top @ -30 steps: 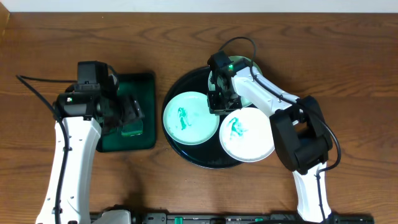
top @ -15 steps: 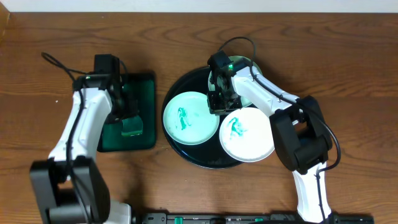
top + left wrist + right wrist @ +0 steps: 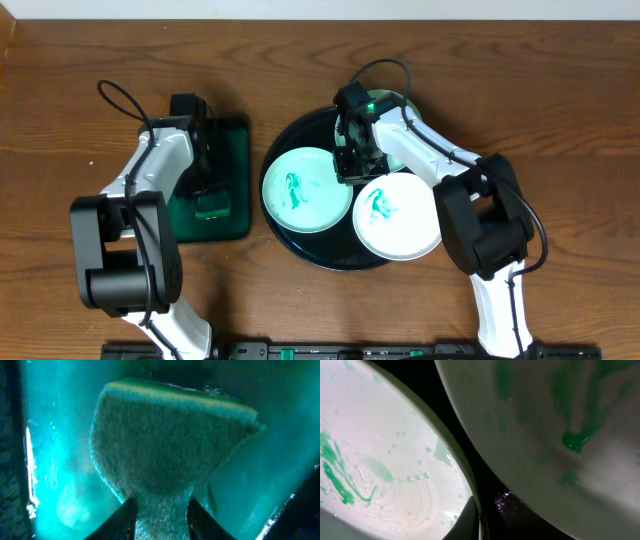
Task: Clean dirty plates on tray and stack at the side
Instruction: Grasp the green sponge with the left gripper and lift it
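Across table (image 3: 560,100) centre: tray (image 3: 303,138), black, round, bearing three plates. Left plate (image 3: 305,190) and front plate (image 3: 398,218) in full view, each smeared green. Back plate (image 3: 392,160) mostly hidden under right arm (image 3: 440,155), smear not discernible.

Right gripper (image 3: 350,165) low between the plates, just beside left plate's rim. Jaws masked by wrist housing from overhead. Wrist view filled by two plate surfaces and a black strip of tray. Gripper shut; any hold cannot be told.

Left of tray: green tray (image 3: 232,150), partly covered by left arm (image 3: 150,175). Left gripper (image 3: 160,522) closed tight on sponge (image 3: 170,445), pinching its lower end narrow. Fingers (image 3: 125,517) cut off at frame bottom. Surroundings a blurred teal glare.

Against a second ago: left arm swung round, now folded with its dark joint toward front of table, forearm reaching back over green tray. Sponge at much the same spot. Right arm and all three plates unmoved.
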